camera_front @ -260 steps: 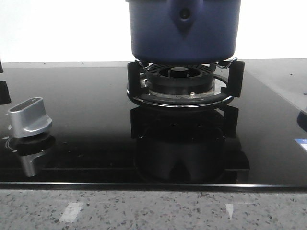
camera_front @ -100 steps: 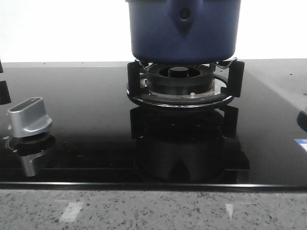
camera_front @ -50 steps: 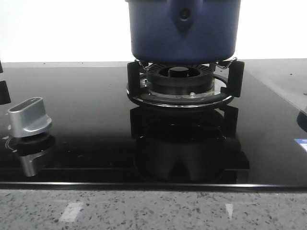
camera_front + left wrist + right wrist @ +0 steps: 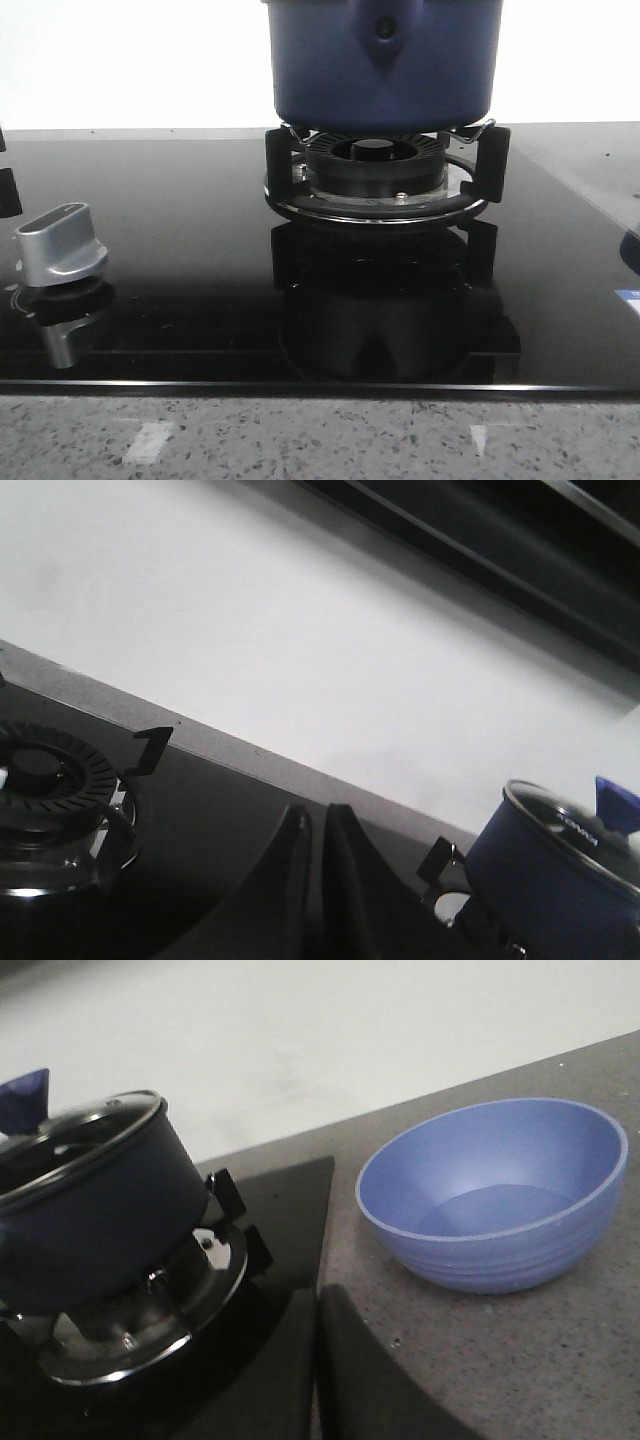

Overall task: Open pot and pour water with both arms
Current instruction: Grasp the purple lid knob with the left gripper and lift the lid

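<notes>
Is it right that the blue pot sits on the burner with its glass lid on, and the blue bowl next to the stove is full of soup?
Not quite. The pot does sit on the burner with its lid on, but the bowl beside the stove is empty. The right wrist view shows its bare blue inside.

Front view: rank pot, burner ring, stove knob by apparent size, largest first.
1-2. pot and burner ring: similar width; the pot is cut off at the top, so unsure.
3. stove knob: clearly smallest, though nearer the camera.
</notes>
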You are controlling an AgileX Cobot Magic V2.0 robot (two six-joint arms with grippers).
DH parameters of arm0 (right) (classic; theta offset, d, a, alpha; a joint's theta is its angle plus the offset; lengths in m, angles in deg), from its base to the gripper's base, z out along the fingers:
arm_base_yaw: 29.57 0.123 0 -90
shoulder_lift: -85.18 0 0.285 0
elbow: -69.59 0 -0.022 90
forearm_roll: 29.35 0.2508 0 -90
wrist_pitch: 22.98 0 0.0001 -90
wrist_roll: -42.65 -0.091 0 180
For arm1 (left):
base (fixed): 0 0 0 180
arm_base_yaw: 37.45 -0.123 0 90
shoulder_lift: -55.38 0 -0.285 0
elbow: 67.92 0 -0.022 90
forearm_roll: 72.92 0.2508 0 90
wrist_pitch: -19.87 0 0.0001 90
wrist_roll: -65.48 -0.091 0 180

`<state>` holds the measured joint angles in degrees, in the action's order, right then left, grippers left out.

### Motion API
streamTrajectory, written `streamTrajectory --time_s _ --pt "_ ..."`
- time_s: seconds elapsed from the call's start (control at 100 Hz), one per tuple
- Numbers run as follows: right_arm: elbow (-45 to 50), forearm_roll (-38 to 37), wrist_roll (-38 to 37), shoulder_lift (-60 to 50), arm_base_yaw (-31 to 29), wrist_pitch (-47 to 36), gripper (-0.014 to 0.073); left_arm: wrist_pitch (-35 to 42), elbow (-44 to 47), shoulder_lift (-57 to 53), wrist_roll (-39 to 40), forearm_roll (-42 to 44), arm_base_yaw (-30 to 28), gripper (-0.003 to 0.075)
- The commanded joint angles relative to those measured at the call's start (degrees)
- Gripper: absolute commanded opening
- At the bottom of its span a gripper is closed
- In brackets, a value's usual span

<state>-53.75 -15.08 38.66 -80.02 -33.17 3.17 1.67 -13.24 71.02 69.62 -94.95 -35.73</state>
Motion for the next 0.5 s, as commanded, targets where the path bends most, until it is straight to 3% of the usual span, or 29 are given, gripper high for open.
streamTrajectory --time_s 0.0,0.17,0.27,0.37,0.49 --pt "-8.0 -4.1 0.3 7.1 0.2 3.5 -0.0047 -2.5 -8.6 7.2 -4.1 0.6 0.6 -0.0020" --pt "-19.0 -4.6 0.3 18.1 0.2 16.0 -0.0047 -11.4 -17.9 16.5 -12.3 -5.9 0.6 -0.0020" --pt "-22.2 -4.6 0.3 21.3 0.2 19.2 -0.0047 -14.4 -20.6 20.4 -18.4 -11.5 0.6 -0.0020" --pt "-23.3 -3.8 2.8 22.4 0.4 19.2 -0.0047 -16.1 -21.3 23.3 -30.5 -19.5 0.6 -0.0019" --pt "-23.9 -0.6 6.8 22.6 0.4 19.2 -0.0045 -18.1 -21.3 26.1 -48.1 -35.0 0.6 -0.0013"
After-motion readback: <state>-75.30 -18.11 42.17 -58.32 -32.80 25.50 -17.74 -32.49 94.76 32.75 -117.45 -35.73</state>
